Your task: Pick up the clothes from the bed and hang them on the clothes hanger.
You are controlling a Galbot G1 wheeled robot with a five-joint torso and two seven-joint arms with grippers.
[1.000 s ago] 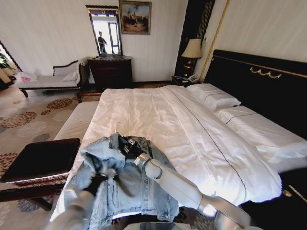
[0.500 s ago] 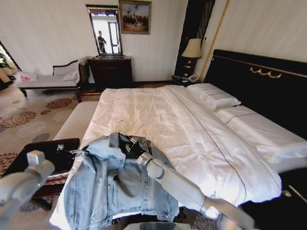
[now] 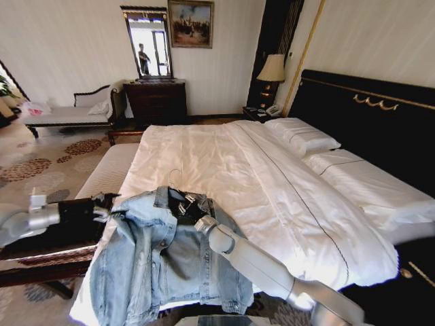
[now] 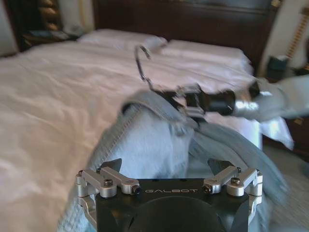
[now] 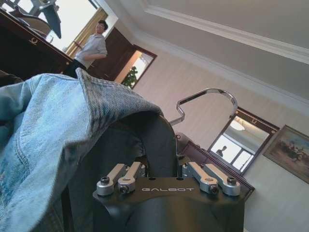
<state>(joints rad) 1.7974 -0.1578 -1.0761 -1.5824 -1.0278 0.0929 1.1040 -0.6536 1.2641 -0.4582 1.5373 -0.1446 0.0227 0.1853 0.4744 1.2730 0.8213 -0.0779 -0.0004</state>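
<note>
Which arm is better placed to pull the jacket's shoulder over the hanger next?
Probably the left. The left gripper is at the jacket's left shoulder edge, at the side of the bed. The right gripper sits at the collar by the hanger, likely steadying it.

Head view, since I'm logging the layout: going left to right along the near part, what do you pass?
Left gripper → denim jacket → right gripper at the hanger → white bed → black headboard.
</note>
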